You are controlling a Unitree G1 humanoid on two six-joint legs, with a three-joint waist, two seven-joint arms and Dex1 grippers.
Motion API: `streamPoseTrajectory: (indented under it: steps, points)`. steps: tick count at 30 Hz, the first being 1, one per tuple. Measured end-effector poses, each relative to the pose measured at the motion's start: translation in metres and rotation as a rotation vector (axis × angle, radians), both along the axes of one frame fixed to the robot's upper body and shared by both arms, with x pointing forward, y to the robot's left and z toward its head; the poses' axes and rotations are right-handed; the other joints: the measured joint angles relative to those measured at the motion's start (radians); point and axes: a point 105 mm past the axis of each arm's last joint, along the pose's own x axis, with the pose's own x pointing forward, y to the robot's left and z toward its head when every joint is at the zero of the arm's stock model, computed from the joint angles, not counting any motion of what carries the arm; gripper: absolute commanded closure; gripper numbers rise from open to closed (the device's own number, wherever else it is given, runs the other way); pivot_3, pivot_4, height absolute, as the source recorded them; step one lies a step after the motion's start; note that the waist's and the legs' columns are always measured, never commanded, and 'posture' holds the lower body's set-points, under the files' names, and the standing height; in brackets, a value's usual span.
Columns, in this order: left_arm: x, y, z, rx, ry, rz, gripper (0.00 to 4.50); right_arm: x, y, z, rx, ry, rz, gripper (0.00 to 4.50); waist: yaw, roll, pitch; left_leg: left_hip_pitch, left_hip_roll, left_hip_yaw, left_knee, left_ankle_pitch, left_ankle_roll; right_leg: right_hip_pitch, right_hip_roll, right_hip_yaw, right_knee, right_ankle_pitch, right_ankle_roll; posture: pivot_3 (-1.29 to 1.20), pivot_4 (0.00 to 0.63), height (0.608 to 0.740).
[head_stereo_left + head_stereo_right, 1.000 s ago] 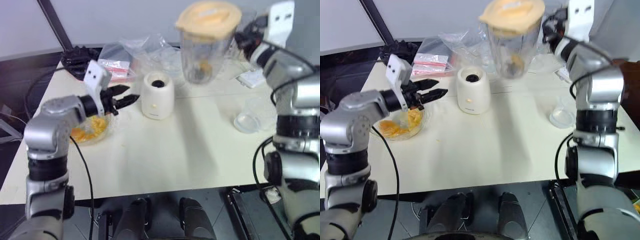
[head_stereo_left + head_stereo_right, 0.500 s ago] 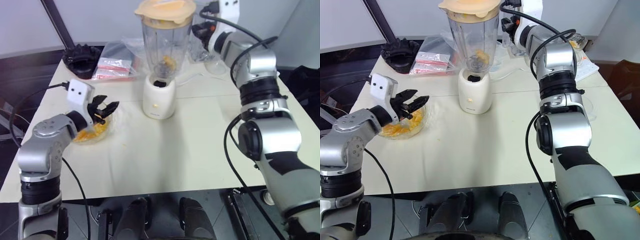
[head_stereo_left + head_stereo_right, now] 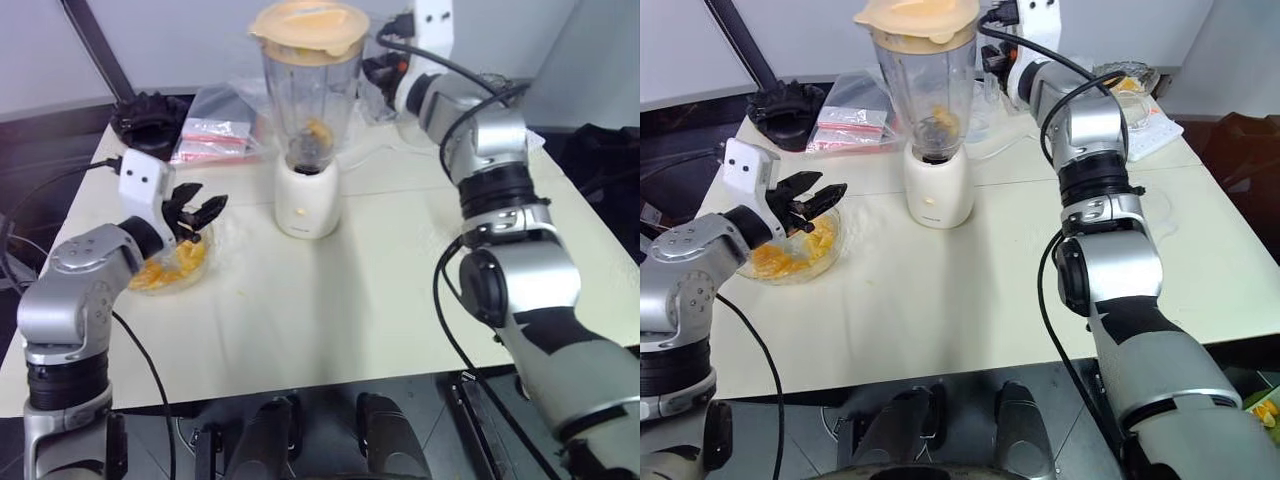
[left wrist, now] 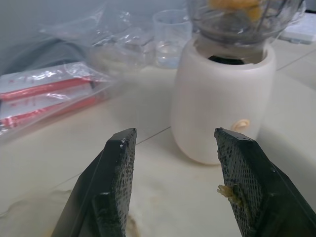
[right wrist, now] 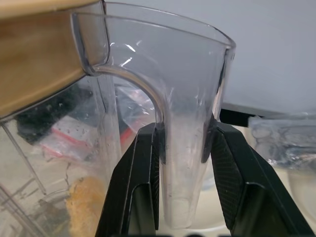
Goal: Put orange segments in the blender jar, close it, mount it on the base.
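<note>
front table (image 3: 380,300): bare | rear: bags (image 3: 215,125), base (image 3: 305,200)

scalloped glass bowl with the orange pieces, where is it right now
In the head views the scalloped glass bowl sits on the cream table at the robot's left, under the open left gripper, left of the cream-white base.
</note>
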Motion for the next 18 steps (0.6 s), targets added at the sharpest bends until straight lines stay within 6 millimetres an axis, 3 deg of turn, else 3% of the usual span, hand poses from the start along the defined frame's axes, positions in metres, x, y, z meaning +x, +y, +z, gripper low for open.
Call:
streamPoseTrajectory:
  steps: [12, 18]
  points:
    - [-0.005, -0.009, 0.002, -0.038, 0.01, -0.068, 1.9, -0.002, 0.002, -0.012, -0.002, 0.008, -0.003, 3.52, -0.001, 0.0, 0.0, 0.001, 0.0, 0.0, 0.0, 0.0, 0.0, 0.0, 0.0, 0.0, 0.001, 0.0, 0.0, 0.0, 0.15, 0.74]
    - [-0.004, -0.013, 0.0, -0.037, 0.017, -0.079, 1.9, -0.003, 0.0, -0.026, -0.107, 0.003, -0.019, 3.52, 0.003, -0.001, -0.001, 0.002, 0.0, 0.0, 0.0, 0.0, 0.0, 0.001, 0.0, 0.0, 0.001, 0.0, 0.0, 0.0, 0.15, 0.74]
